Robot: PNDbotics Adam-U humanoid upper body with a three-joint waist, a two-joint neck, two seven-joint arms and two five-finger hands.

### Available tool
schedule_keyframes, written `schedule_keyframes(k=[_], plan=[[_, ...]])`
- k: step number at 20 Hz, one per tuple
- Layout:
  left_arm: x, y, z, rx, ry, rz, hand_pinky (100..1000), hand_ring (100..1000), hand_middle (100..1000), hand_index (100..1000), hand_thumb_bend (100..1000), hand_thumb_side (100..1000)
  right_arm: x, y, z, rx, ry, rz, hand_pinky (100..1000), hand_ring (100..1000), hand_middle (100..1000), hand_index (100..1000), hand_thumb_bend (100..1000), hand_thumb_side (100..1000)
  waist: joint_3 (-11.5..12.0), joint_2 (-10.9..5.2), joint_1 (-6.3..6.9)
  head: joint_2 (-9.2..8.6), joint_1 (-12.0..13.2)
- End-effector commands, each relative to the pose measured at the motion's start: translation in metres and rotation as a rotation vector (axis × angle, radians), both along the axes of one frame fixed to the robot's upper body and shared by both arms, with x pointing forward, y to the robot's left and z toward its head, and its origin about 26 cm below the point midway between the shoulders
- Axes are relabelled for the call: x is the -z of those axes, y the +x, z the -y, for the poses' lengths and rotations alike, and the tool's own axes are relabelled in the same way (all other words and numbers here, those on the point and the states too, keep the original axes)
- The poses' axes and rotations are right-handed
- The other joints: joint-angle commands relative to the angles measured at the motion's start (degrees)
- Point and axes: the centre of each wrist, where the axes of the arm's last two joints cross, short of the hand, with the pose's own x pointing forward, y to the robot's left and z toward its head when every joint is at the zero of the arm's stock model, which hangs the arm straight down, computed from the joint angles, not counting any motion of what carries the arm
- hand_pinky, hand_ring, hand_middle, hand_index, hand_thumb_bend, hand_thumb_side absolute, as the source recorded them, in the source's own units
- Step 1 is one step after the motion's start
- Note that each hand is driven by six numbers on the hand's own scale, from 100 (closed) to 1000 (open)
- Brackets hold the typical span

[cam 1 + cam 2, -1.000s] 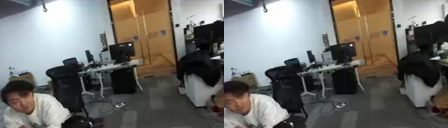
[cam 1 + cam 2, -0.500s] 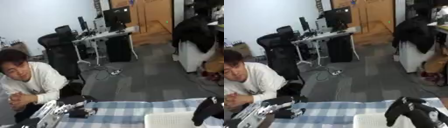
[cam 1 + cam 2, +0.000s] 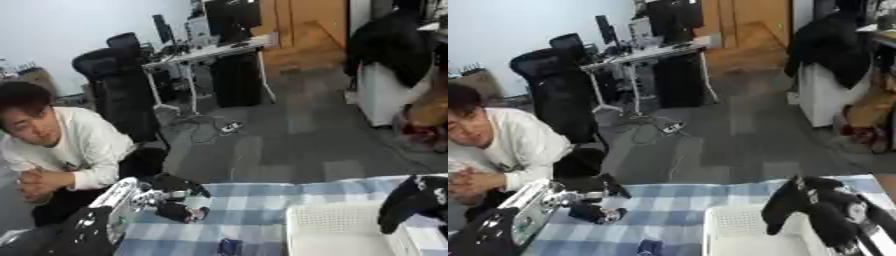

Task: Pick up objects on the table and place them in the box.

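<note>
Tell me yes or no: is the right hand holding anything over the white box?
No: the right hand hangs above the white box with nothing between its fingers.

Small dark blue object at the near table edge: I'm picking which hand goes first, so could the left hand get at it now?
Probably yes: the left hand hangs just beyond the small dark blue object, nothing between them.

Wall: pale wall [image 3: 61, 30] at the left
Floor: grey carpet tiles [image 3: 289, 135]
Furniture: white desk [image 3: 210, 50] bearing a dark monitor [image 3: 232, 17]; black office chair [image 3: 118, 85]
Far end: glass door [image 3: 302, 25]
</note>
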Motion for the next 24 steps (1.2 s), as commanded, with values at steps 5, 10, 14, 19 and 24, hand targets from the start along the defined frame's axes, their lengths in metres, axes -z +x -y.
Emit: schedule_keyframes(k=[5,10,14,19,24], plan=[[-0.005,0.006,0.008,0.124,0.079,0.013,1000,947,957,1000,1000,937,-0.010,-0.004,-0.006,-0.029,0.008,0.034,554,492,554,614,194,984,-0.31,-1.14,-0.06,-0.62,1.80],[-0.013,0.006,0.020,0.256,0.157,0.064,1000,957,955,1000,1000,915,-0.010,-0.004,-0.007,-0.033,0.009,0.035,555,493,555,614,193,983,-0.53,-1.11,0.09,-0.08,2.10],[-0.008,0.008,0.022,0.274,0.191,0.078,1000,956,956,1000,1000,916,-0.011,-0.004,-0.007,-0.036,0.013,0.034,556,494,555,615,192,983,-0.80,-1.05,0.15,0.90,2.53],[-0.002,0.011,0.018,0.260,0.222,0.074,1000,954,954,1000,1000,905,-0.012,-0.004,-0.008,-0.032,0.026,0.036,558,495,555,615,189,980,-1.22,-0.84,0.27,3.52,3.50],[0.001,0.013,0.017,0.237,0.232,0.087,1000,955,957,1000,1000,905,-0.013,-0.004,-0.008,-0.020,0.042,0.032,561,495,553,614,188,979,-1.53,-0.53,0.23,3.47,3.59]])
